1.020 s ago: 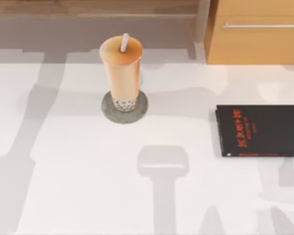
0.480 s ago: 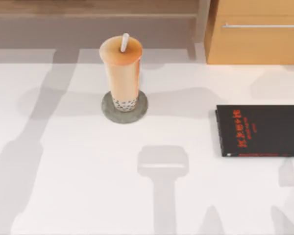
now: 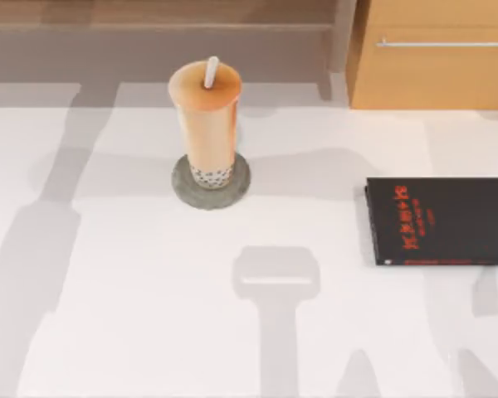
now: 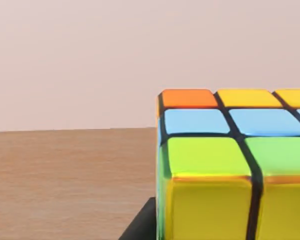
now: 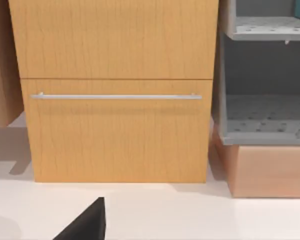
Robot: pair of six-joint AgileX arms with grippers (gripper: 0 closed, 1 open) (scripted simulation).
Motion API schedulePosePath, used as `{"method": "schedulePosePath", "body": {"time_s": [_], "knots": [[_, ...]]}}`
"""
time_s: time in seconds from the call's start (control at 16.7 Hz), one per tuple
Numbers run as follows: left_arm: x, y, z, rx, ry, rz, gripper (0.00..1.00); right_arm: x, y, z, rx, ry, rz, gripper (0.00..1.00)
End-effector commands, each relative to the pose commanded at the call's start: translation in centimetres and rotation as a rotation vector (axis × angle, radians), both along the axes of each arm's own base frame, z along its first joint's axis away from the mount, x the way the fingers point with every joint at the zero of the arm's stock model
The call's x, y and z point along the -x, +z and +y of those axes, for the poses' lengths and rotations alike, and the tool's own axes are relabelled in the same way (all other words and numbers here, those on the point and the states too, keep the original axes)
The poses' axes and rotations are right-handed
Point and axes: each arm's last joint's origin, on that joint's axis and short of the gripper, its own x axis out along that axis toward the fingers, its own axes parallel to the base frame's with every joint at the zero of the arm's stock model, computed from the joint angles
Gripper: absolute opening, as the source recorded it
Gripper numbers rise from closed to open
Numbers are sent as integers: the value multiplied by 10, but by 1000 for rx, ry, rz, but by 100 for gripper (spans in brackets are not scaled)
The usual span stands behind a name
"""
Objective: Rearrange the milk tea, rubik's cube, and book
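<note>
Standing upright on a grey coaster (image 3: pixel 211 184), the milk tea (image 3: pixel 206 116) sits toward the far edge of the white surface (image 3: pixel 133 315), left of centre. A thin black book (image 3: pixel 438 220) lies flat at the right edge. The left wrist view shows the cube (image 4: pixel 230 165) very close; whether the left claw is clamped on it I cannot tell, but the right claw is not holding it. Likely the cube step is in hand; next comes setting it down. Beyond the far edge stand a wooden drawer cabinet (image 5: pixel 115 90) and grey shelves (image 5: pixel 265 100).
</note>
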Motion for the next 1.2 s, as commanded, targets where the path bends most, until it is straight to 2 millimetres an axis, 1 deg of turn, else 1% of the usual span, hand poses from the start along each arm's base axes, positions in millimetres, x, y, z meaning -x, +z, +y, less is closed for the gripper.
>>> {"method": "schedulePosePath", "body": {"time_s": [0.12, 0.36, 1.14, 1.2], "knots": [[-7, -8, 6, 21, 6, 25, 0, 0, 0, 0, 0, 0, 0, 100], [-7, -8, 7, 22, 6, 26, 0, 0, 0, 0, 0, 0, 0, 100], [-7, -8, 7, 22, 6, 26, 98, 0, 0, 0, 0, 0, 0, 100], [-7, -8, 7, 22, 6, 26, 100, 0, 0, 0, 0, 0, 0, 100]]}}
